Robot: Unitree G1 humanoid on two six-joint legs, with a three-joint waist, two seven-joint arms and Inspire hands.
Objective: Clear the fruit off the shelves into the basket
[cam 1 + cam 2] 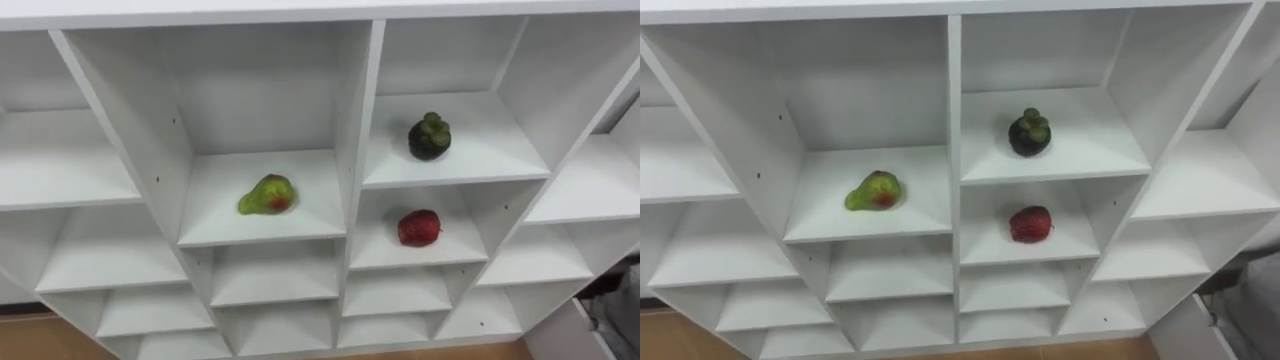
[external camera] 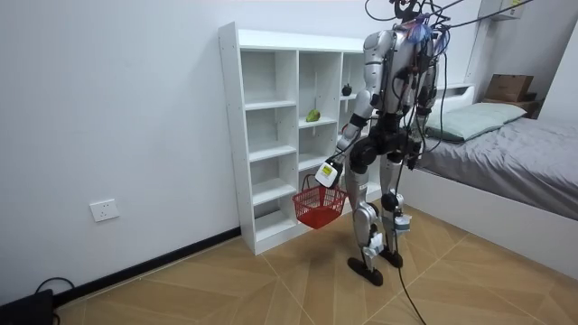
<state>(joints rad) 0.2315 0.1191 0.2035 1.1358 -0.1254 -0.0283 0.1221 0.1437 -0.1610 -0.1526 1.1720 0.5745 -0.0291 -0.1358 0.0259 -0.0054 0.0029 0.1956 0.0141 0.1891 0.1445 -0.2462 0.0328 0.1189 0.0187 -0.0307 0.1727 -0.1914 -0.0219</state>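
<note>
A white closet [image 1: 356, 110] of open cubbies stands right in front of me. A green fruit with a red blush [image 1: 266, 195] lies in a middle cubby. One column to its right, a dark round fruit [image 1: 429, 137] sits on a higher shelf, and a red fruit [image 1: 419, 228] sits in the cubby just below it. In the room view I stand facing the closet [image 2: 257, 54]. My left hand [image 2: 330, 171] hangs low at my side, curled round the handle of a red basket [image 2: 319, 206]. The basket hangs near the lower shelves.
The other cubbies hold nothing. A bed [image 2: 515, 153] with a cardboard box [image 2: 510, 88] behind it lies at the room view's right, close by on my right. Wooden floor stretches toward the room view's left, past a wall socket [image 2: 106, 210].
</note>
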